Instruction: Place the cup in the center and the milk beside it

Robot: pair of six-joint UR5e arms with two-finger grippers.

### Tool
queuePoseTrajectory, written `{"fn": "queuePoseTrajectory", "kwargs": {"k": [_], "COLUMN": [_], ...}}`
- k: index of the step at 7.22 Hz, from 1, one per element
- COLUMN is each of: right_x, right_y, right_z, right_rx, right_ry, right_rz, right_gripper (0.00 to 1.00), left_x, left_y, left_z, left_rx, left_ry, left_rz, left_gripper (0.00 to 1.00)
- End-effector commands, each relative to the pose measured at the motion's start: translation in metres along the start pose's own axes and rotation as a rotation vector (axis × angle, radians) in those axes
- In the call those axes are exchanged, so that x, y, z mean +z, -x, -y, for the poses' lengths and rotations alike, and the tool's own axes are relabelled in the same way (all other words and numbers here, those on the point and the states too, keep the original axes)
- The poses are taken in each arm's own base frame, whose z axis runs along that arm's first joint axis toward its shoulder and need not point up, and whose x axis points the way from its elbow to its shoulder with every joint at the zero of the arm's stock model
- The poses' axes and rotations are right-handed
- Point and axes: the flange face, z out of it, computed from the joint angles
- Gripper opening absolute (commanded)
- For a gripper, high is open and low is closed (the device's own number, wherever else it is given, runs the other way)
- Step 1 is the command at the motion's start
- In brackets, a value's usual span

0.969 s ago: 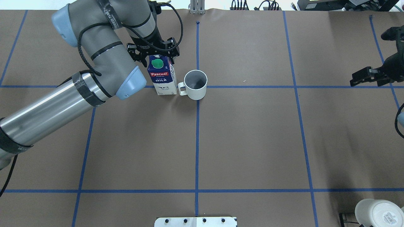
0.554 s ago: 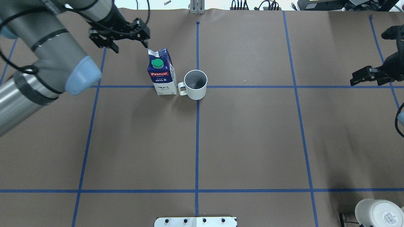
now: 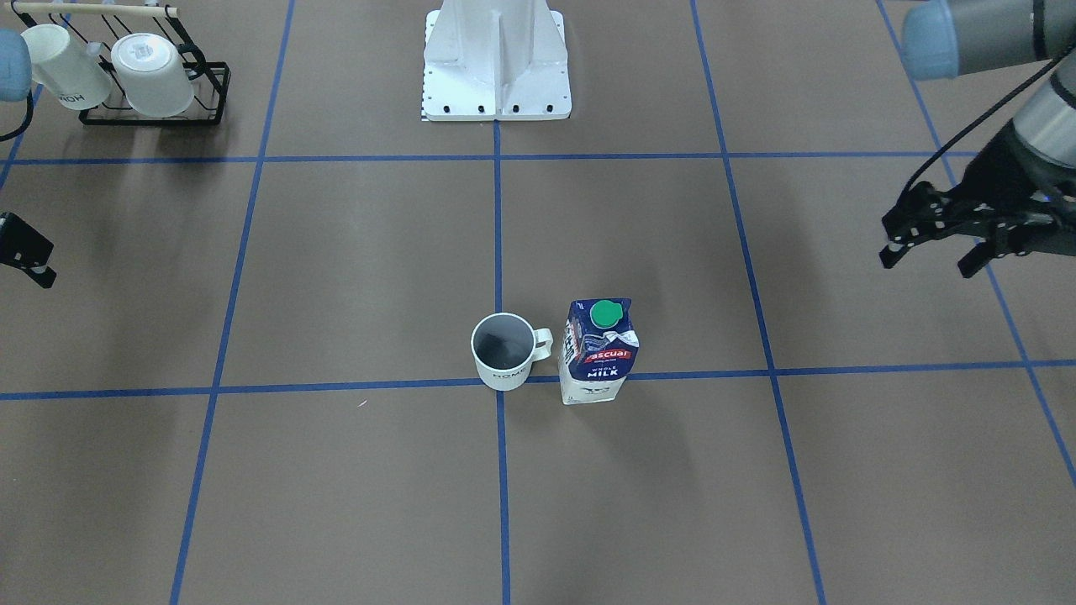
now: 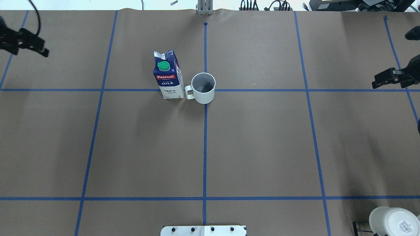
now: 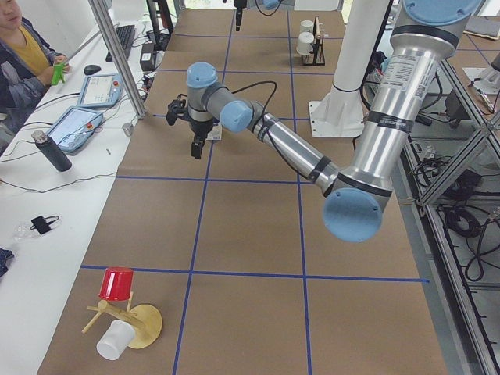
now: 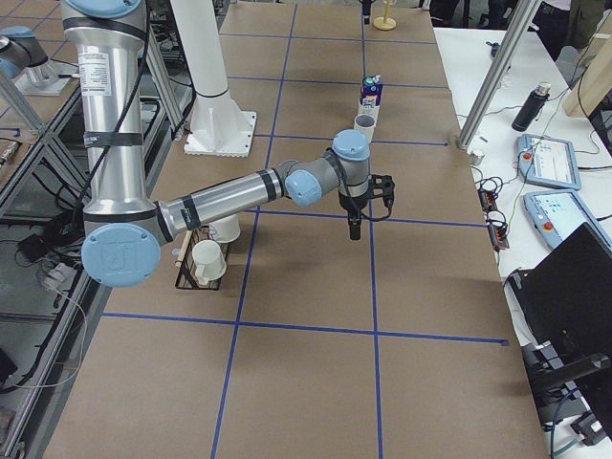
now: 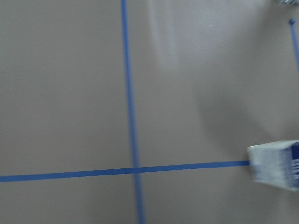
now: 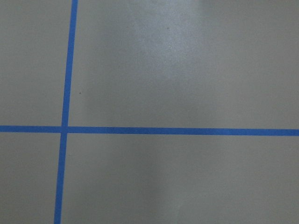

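Note:
The white cup (image 4: 203, 88) stands upright on the crossing of the blue centre lines, its handle toward the milk. It also shows in the front view (image 3: 503, 351). The milk (image 4: 168, 75), a dark blue carton with a green cap, stands upright right beside the handle, and appears in the front view (image 3: 598, 351) too. My left gripper (image 4: 23, 41) is open and empty, far off at the table's left edge; in the front view (image 3: 929, 256) it hangs at the right. My right gripper (image 4: 390, 59) is open and empty at the right edge. The left wrist view catches the carton's base (image 7: 275, 165).
A black wire rack (image 3: 151, 118) with two white mugs sits at the near right corner; one mug (image 4: 393, 221) shows from overhead. The white robot base plate (image 4: 203, 230) is at the near edge. A wooden stand (image 5: 144, 324) with a red cup sits at the table's left end.
My left gripper was open around the milk's top; it has pulled away up and far to the left. The milk stands free. My right gripper has drifted slightly outward.

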Motion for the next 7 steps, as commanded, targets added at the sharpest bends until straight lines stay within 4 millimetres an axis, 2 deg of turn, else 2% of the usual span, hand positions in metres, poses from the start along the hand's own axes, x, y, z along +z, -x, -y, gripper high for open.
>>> {"fn": "queuePoseTrajectory", "kwargs": {"k": [1, 2, 3, 4, 5, 7], "right_x": [-0.018, -0.026, -0.036, -0.037, -0.043, -0.042], "right_y": [-0.049, -0.065, -0.078, -0.083, -0.083, -0.087], "right_z": [0.005, 0.005, 0.001, -0.006, -0.008, -0.013], "right_rx": [-0.059, -0.070, -0.049, -0.039, -0.038, -0.031], "right_ry": [0.029, 0.039, 0.043, 0.049, 0.038, 0.043], "right_rz": [0.000, -0.005, 0.040, 0.065, 0.068, 0.065], "right_gripper": [1.00, 1.00, 1.00, 1.00, 1.00, 1.00], "left_x": [0.009, 0.016, 0.022, 0.028, 0.029, 0.031], "left_y": [0.112, 0.139, 0.150, 0.158, 0.155, 0.152], "left_z": [-0.061, -0.073, -0.084, -0.095, -0.097, -0.098], "left_rx": [0.111, 0.138, 0.128, 0.104, 0.078, 0.071], "left_ry": [0.068, 0.097, 0.120, 0.140, 0.150, 0.155], "left_rz": [0.075, 0.080, 0.080, 0.082, 0.038, 0.007], "left_gripper": [0.98, 0.98, 0.98, 0.98, 0.98, 0.98]}}
